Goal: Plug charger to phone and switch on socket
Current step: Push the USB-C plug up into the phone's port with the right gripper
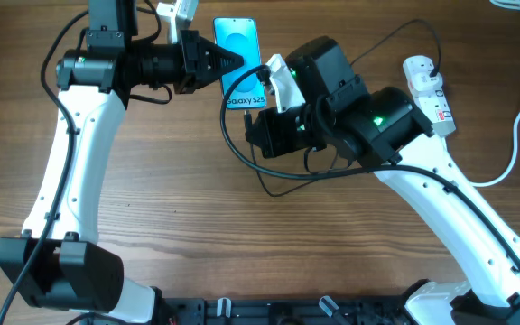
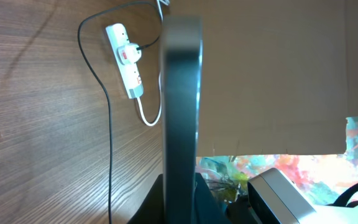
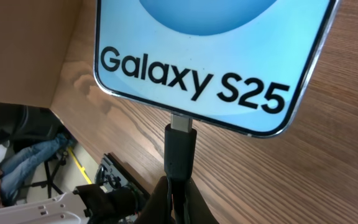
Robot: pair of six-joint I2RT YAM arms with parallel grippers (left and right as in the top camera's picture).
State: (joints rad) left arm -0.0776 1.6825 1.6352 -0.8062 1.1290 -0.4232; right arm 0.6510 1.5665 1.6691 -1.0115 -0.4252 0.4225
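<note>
My left jaws clamp the phone [image 1: 241, 41] steady so my right jaws, pinching the charger [image 3: 180, 149] tip, meet its port.

This seems to be a robot lab: white arms [image 1: 70, 162] mounted at a wooden tabletop [image 1: 197, 208], and a person [image 3: 27, 155] sitting beyond its edge.

The left gripper [image 1: 231, 61] comes in from the left, fingertips on the long edge of the phone [image 1: 240, 41], teal screen up. The right gripper [image 1: 269, 90] sits by the phone's Galaxy S25 end. The charger [image 1: 226, 126] loops black over the wooden table [image 1: 197, 235], and its far stretch arcs toward the socket [image 1: 429, 90], well right.
</note>
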